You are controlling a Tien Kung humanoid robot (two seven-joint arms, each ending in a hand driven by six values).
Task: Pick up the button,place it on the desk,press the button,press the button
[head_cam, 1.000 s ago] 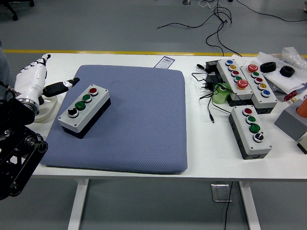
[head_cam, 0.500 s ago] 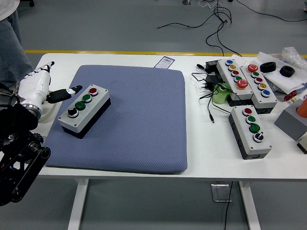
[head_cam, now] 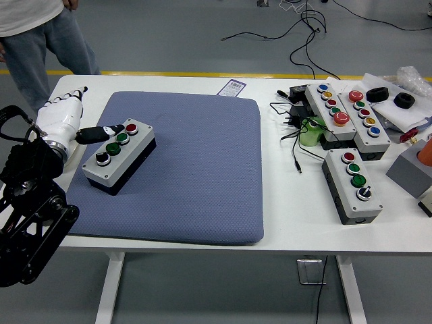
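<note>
Head view: white left hand (head_cam: 64,121), fingers spread, black thumb above the boxy grey button box (head_cam: 119,156) on the bumpy blue mat (head_cam: 196,169).

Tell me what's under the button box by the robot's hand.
The button box sits on the blue mat, which lies on the white table. The mat directly beneath it is hidden.

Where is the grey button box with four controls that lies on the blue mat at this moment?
In the head view, the button box lies near the left edge of the blue mat, right beside the left hand, whose dark thumb reaches over it.
</note>
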